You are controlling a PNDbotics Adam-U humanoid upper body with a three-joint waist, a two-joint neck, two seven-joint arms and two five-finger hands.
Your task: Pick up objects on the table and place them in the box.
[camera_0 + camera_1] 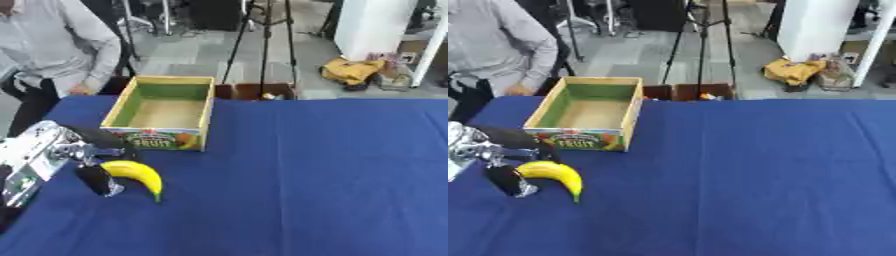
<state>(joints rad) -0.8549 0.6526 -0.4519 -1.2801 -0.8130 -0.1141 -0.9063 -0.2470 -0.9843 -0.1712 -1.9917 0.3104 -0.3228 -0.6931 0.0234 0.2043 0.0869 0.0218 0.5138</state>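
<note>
A yellow banana (140, 174) lies on the blue tablecloth (315, 175) at the left, just in front of the box. My left hand (66, 150) comes in from the left edge. Its black fingers (98, 138) stretch above the banana's near end and its thumb (94, 181) stands below it, so that end sits in the gap. The hand looks open, and I cannot tell whether it touches the banana. The cardboard fruit box (208, 112), green inside with a printed front, stands at the far left of the table and holds nothing. My right hand shows in neither view.
A person in a grey shirt (52, 45) sits behind the table's far left corner, near the box. Tripod legs (262, 45), brown boxes (258, 91) and a yellow bag (350, 70) lie beyond the far edge. Blue cloth covers the table's right side.
</note>
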